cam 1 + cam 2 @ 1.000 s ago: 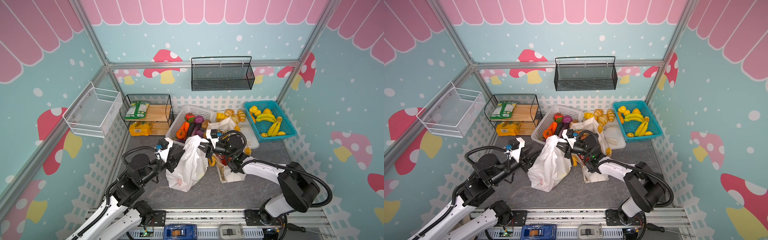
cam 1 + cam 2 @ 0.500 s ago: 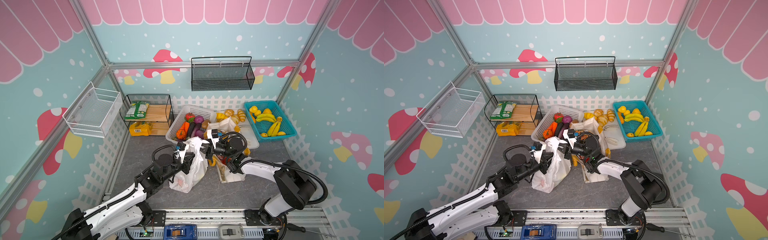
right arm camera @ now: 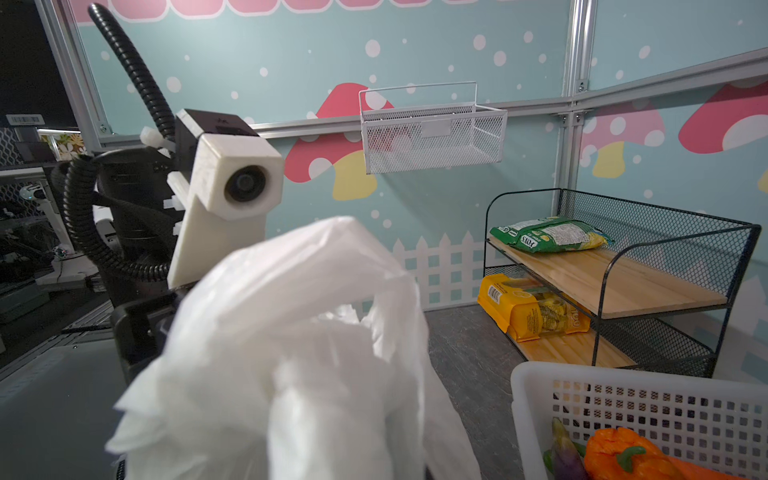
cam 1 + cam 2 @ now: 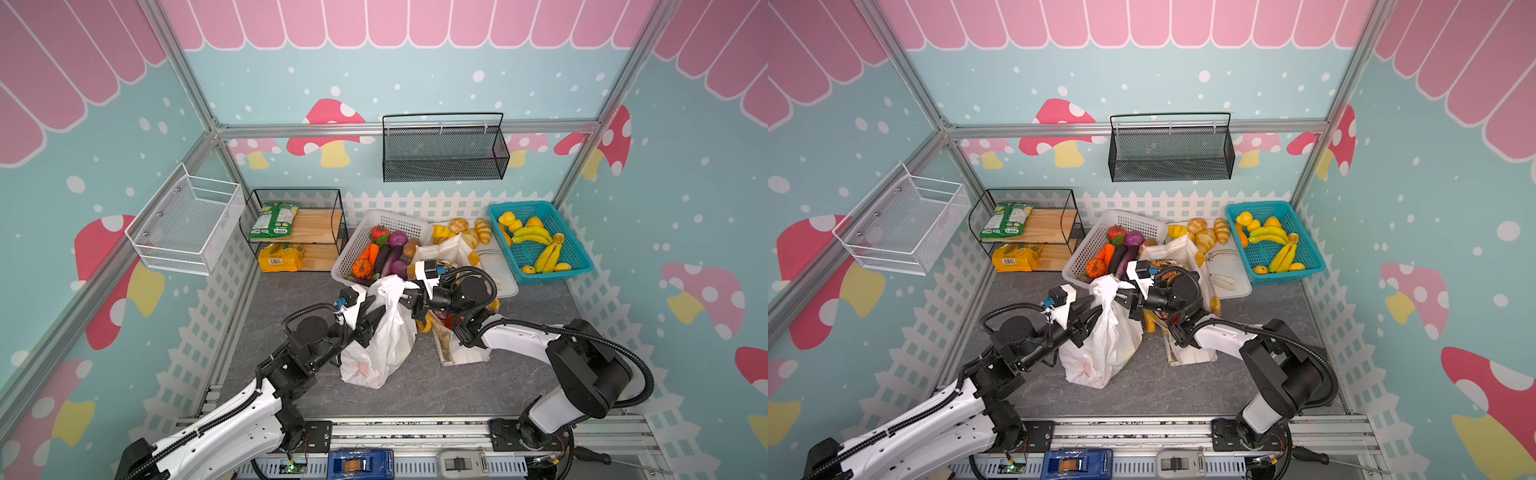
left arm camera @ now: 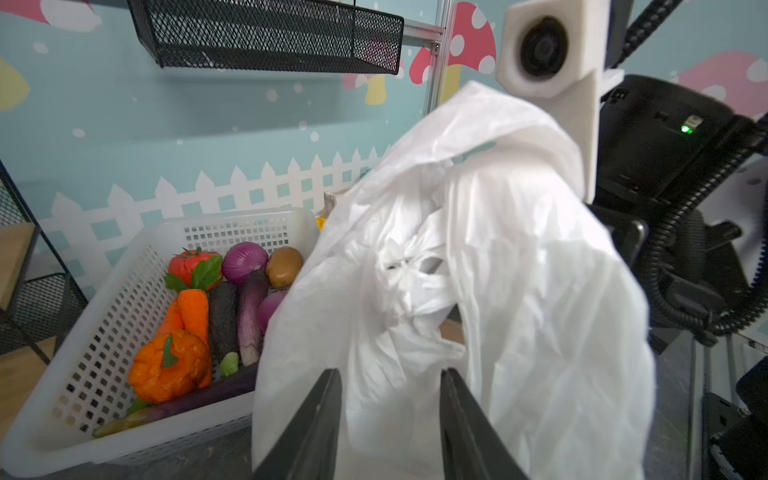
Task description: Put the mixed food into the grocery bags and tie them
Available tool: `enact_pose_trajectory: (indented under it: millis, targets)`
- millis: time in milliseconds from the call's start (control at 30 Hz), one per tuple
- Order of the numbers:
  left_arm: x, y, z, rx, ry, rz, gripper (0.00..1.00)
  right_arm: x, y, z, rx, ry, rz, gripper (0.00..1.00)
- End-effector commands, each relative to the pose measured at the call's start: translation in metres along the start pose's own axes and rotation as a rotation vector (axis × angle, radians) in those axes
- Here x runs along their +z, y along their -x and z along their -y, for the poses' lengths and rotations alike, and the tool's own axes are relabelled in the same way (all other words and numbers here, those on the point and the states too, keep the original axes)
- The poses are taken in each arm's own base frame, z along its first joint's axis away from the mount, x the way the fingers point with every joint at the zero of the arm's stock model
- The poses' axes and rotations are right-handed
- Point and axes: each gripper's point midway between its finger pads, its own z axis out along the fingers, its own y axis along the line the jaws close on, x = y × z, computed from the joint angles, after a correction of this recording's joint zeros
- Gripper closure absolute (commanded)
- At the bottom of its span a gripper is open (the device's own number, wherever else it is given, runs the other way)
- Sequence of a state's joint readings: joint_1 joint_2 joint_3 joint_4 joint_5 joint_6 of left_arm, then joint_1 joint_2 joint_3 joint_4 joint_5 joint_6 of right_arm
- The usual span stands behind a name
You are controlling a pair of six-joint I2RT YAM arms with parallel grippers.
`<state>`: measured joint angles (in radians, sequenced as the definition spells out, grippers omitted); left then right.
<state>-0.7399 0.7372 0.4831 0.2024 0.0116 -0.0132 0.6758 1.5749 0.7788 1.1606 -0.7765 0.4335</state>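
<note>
white carrier bag (image 4: 376,347) stands bulging on the grey floor (image 4: 291,291) mid-stall, between the two arms in both top views, its top gathered into a bunched peak. right gripper (image 4: 408,297) is clenched on that peak from the right; in the right wrist view the plastic (image 3: 291,353) covers its fingers completely. left gripper (image 4: 369,316) lies at the bag's upper left side. in the left wrist view its jaws stand apart, released, with crinkled plastic (image 5: 519,291) in the gap and beyond, and nothing pinched. a faint orange patch (image 4: 362,368) shows through the bag low down.

canvas tote (image 4: 446,251) stands just beside the bag on the right. the right arm's wrist hangs over its mouth and hides most of what is inside; only scraps of red and orange show.

just behind the bag is a white slotted basket (image 4: 392,218) of vegetables (image 4: 384,259), and the bag's peak overlaps its near rim in both top views. further right lie a white tray (image 4: 505,278) with bread rolls (image 4: 461,226) and a teal basket (image 4: 521,204) of bananas (image 4: 534,237). at the back left a black wire shelf (image 4: 297,192) carries green snack packets (image 4: 272,220) on its upper board and a yellow packet (image 4: 280,257) below. a black mesh basket (image 4: 444,153) and a white wire basket (image 4: 187,224) hang on the walls, well apart from both arms.
</note>
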Motion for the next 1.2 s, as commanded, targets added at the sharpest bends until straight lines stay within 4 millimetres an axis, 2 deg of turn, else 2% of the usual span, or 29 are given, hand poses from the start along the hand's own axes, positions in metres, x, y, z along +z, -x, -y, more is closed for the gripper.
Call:
enact_pose_trajectory:
  millis: [0,267,400,600,800,1167]
  targets:
    - [-0.008,0.005,-0.006,0.117,0.026,-0.024,0.6,-0.001,0.011,-0.01,-0.056,0.032,0.038,1.0]
    - [-0.019,0.03,-0.008,0.322,-0.037,-0.114,0.7,-0.001,0.012,-0.01,-0.068,0.031,0.04,1.0]
    - [-0.014,0.026,-0.002,0.465,-0.116,-0.205,0.74,-0.001,0.012,-0.01,-0.071,0.031,0.04,1.0]
    - [-0.007,0.018,0.005,0.58,-0.205,-0.261,0.75,-0.001,0.014,-0.011,-0.074,0.032,0.044,1.0]
    - [0.003,0.012,-0.002,0.6,-0.181,-0.295,0.73,0.0,0.015,-0.011,-0.077,0.034,0.044,1.0]
    - [0.009,0.039,-0.008,0.565,-0.124,-0.172,0.73,0.0,0.012,-0.01,-0.071,0.037,0.039,1.0]
